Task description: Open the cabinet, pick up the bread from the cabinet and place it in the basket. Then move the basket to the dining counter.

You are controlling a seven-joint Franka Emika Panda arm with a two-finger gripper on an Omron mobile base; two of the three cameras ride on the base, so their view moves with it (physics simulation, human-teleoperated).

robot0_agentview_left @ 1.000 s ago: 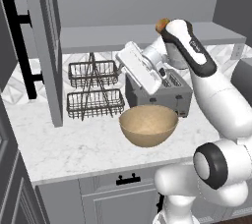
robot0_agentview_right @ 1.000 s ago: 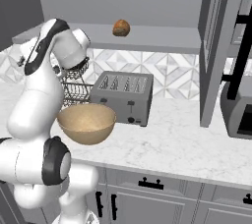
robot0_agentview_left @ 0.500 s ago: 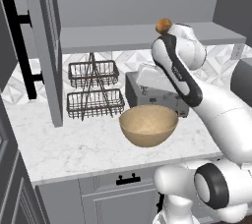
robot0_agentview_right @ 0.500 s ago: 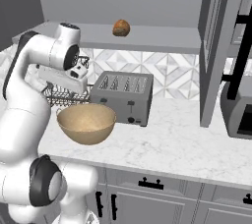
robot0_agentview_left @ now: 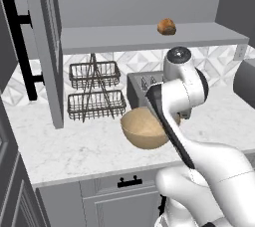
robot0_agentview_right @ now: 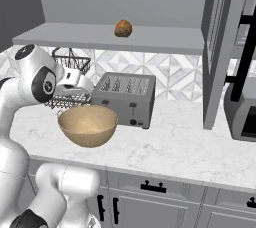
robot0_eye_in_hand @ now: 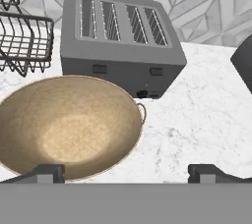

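I see a grey four-slot toaster (robot0_eye_in_hand: 120, 41) beside a black wire two-tier rack (robot0_agentview_left: 95, 91) at the marble worktop's (robot0_agentview_right: 190, 144) back edge.

No readable text, labels, brands or numbers on anything in view.

Soft, even light is washing over everything, no glare showing anywhere; the basket (robot0_eye_in_hand: 69, 125) is glowing brighter at its centre, the toaster (robot0_eye_in_hand: 120, 39) is casting only a faint shadow on the marble, and edges are staying crisp, flatly rendered
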